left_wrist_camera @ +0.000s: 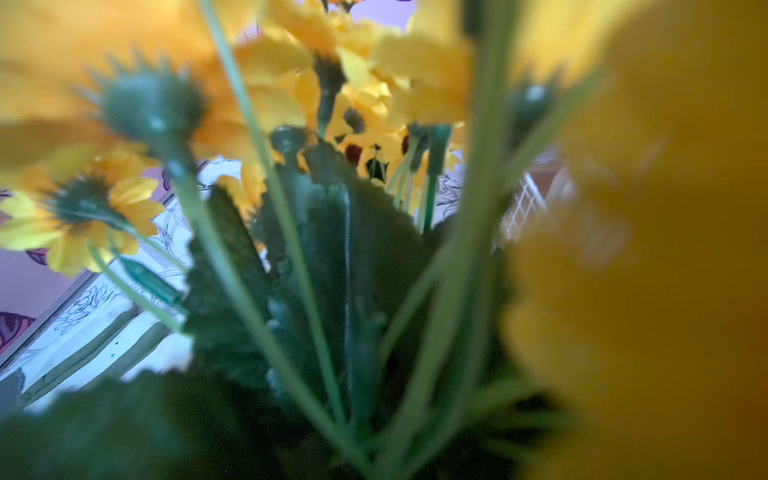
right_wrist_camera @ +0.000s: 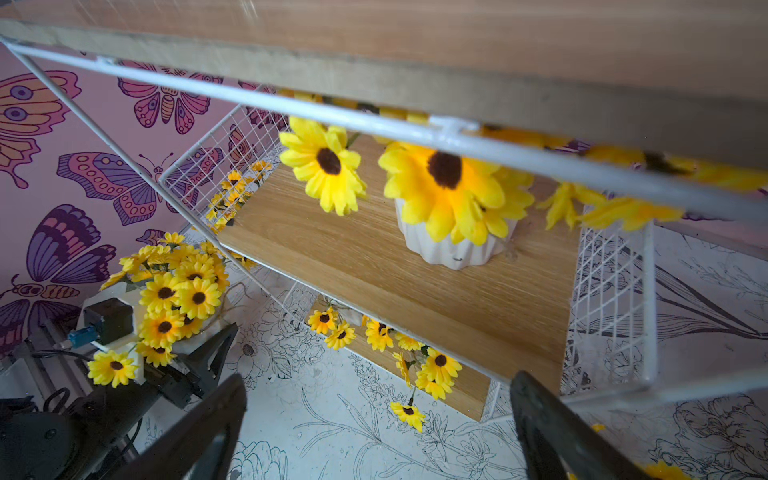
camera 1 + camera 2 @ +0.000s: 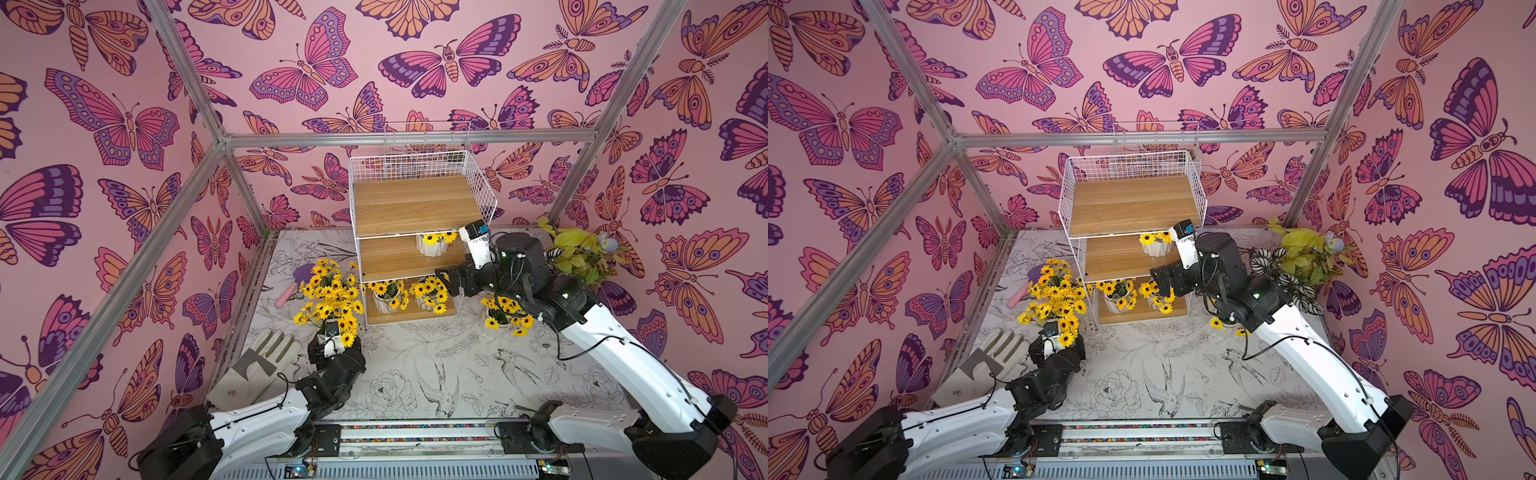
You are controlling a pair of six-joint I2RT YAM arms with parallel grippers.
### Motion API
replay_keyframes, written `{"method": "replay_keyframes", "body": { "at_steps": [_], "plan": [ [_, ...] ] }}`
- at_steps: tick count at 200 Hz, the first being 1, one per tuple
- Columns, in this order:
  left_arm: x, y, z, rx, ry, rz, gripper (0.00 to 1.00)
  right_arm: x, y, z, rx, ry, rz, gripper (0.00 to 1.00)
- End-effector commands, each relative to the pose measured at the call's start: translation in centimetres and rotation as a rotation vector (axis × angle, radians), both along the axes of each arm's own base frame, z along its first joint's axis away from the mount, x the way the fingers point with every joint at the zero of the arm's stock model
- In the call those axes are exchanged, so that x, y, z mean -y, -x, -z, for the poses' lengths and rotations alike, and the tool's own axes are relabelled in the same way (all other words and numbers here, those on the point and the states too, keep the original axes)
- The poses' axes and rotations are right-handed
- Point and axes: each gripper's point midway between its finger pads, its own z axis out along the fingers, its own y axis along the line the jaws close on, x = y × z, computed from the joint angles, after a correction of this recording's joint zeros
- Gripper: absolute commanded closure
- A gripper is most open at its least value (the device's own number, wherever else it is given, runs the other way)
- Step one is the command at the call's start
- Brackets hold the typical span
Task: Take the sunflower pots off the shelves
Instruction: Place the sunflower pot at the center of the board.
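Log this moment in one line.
right gripper open, facing middle-shelf pot | left gripper among table flowers, state unclear | bottom shelf: two pots

No text is legible; a dark mark on the right wrist camera [image 3: 478,237] may be lettering.

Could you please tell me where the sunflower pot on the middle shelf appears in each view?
In both top views: sunflower pot near the centre.
Left wrist: not in it.
Right wrist: sunflower pot just right of centre.
Shared landmark: middle wooden board.
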Motion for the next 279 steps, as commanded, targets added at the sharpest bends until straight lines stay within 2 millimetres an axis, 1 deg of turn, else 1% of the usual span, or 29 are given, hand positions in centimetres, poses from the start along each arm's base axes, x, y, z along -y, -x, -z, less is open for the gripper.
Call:
{"method": "replay_keyframes", "body": {
  "at_steps": [1,23,42,43,47,68,94,123,137,144,157,172,184,201,222,241,257,279],
  "plan": [
    [-1.0,-0.4,-0.5,0.087,0.086,-0.113,0.43,0.0,0.3,-0.5,0.005,-0.028,-0.005,0.01],
    [-0.9,-0.9,0.6,0.074,0.064,-0.130,0.42,-0.1,0.4,-0.2,-0.004,-0.025,-0.010,0.01],
    [-1.1,-1.3,1.4,0.079,0.082,-0.156,0.42,-0.1,0.5,0.0,-0.007,-0.021,-0.011,0.01],
    [-1.1,-1.3,1.7,0.068,0.069,-0.158,0.42,-0.1,0.5,0.0,-0.008,-0.021,-0.011,0.01],
    [-1.3,-1.3,2.2,0.058,0.059,-0.165,0.42,-0.1,0.5,0.0,-0.006,-0.021,-0.010,0.01],
    [-1.6,-1.7,3.5,0.042,0.066,-0.189,0.41,0.0,0.6,0.0,-0.010,-0.018,-0.008,0.01],
    [-1.3,-2.3,4.2,0.059,0.042,-0.189,0.40,0.2,0.7,0.1,-0.014,-0.015,-0.006,0.01],
    [-1.2,-2.5,5.9,0.041,0.030,-0.192,0.38,0.2,0.8,0.3,-0.016,-0.015,-0.004,0.01],
    [-0.9,-2.7,5.8,0.061,0.021,-0.180,0.35,0.2,0.8,0.6,-0.022,-0.011,-0.006,0.01],
    [-0.9,-2.7,5.8,0.064,0.014,-0.172,0.33,0.2,0.8,0.6,-0.023,-0.015,-0.006,0.01],
    [-0.5,-2.8,5.8,0.061,0.003,-0.150,0.19,0.1,0.7,0.7,-0.026,-0.011,-0.007,0.01],
    [0.1,-2.5,5.7,0.062,0.003,-0.133,0.10,0.0,0.7,1.0,-0.029,-0.007,-0.008,0.01],
    [0.4,-2.2,5.5,0.063,0.000,-0.130,0.00,0.0,0.5,1.1,-0.030,-0.006,-0.007,0.01],
    [0.7,-1.9,5.5,0.036,0.005,-0.131,0.00,-0.2,0.5,1.1,-0.030,-0.013,-0.008,0.01],
    [0.4,-1.4,5.3,0.008,0.006,-0.142,0.00,-0.3,0.5,1.1,-0.032,-0.013,-0.010,0.01],
    [0.1,-1.1,4.3,0.011,0.003,-0.145,0.00,-0.3,0.6,1.2,-0.033,-0.010,-0.011,0.01],
    [0.0,-0.8,3.9,-0.008,0.014,-0.145,0.00,-0.3,0.6,1.1,-0.031,-0.013,-0.011,0.01],
    [-0.5,0.2,4.3,-0.093,0.048,-0.173,0.00,-0.5,0.6,1.0,-0.029,-0.020,-0.014,0.01]
  ]
}}
